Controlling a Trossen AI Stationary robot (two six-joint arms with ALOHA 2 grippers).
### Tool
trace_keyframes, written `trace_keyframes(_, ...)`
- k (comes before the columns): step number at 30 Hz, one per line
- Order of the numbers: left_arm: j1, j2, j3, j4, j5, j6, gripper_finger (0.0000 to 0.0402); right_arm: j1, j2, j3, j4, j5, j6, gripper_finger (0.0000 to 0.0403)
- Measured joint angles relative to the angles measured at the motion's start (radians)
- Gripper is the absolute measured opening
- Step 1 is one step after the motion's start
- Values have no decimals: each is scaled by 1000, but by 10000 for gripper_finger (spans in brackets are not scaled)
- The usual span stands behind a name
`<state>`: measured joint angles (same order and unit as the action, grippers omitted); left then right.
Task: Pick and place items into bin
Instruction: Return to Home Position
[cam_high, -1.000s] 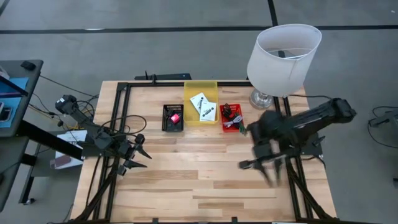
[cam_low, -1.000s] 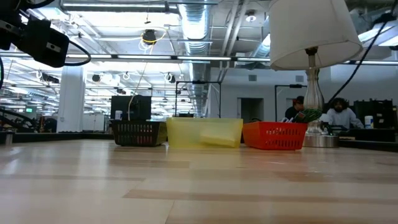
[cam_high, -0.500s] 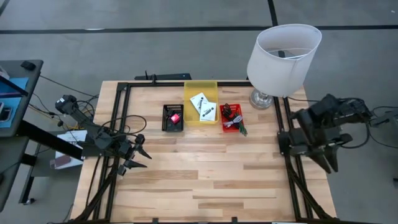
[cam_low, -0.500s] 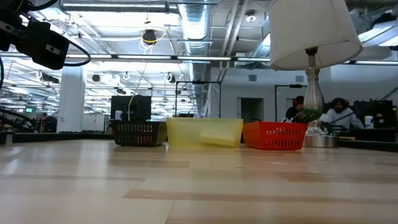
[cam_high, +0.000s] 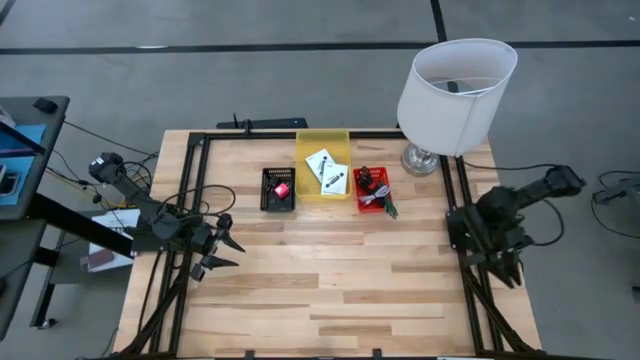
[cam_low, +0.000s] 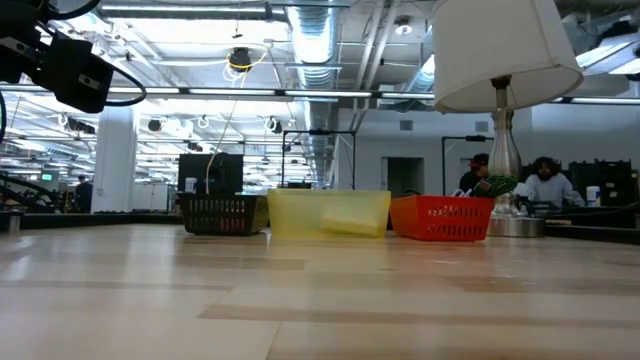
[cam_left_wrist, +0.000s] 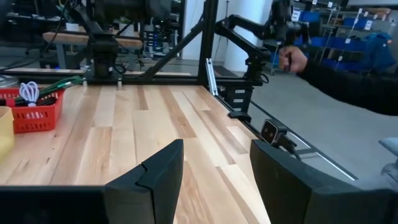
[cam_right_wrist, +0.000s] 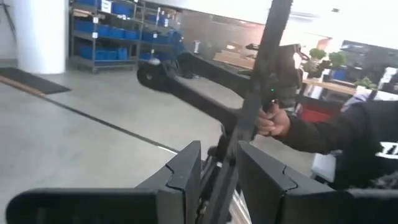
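Well apart from right claw (cam_high: 506, 270), cards (cam_high: 327, 170)

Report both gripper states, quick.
Left gripper: open, holding nothing.
Right gripper: open, holding nothing.

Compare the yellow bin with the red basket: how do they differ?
The yellow bin is larger and smooth-walled, the red basket smaller and meshed. The yellow bin holds white cards; the red basket holds cords. Both sit open-topped, side by side on the table.

Smooth wood table (cam_high: 330, 290), translucent yellow plastic bin (cam_high: 322, 134), matt cloth lampshade (cam_high: 440, 110)
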<state>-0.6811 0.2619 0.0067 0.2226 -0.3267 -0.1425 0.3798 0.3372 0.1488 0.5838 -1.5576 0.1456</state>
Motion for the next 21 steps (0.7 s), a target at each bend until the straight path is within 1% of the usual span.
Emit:
trace_keyframes(5, 0, 0, 0, 8, -1, 0, 178, 43, 3, -132, 0, 129, -153, 98)
trace_keyframes(7, 0, 0, 0, 8, -2, 0, 178, 62, 4, -142, -84, 171, -244, 98)
trace_keyframes(9, 0, 0, 0, 8, -2, 0, 178, 81, 5, -142, -184, 175, -340, 98)
trace_keyframes(12, 0, 0, 0, 8, -2, 0, 178, 102, 10, -142, -318, 173, -426, 98)
trace_keyframes(16, 0, 0, 0, 14, -2, 1, 178, 118, 10, -142, -411, 188, -468, 98)
trace_keyframes(19, 0, 0, 0, 45, -1, 2, 178, 118, 10, -142, -420, 250, -469, 98)
trace_keyframes(21, 0, 0, 0, 80, 28, 22, 178, 117, 10, -142, -420, 287, -469, 98)
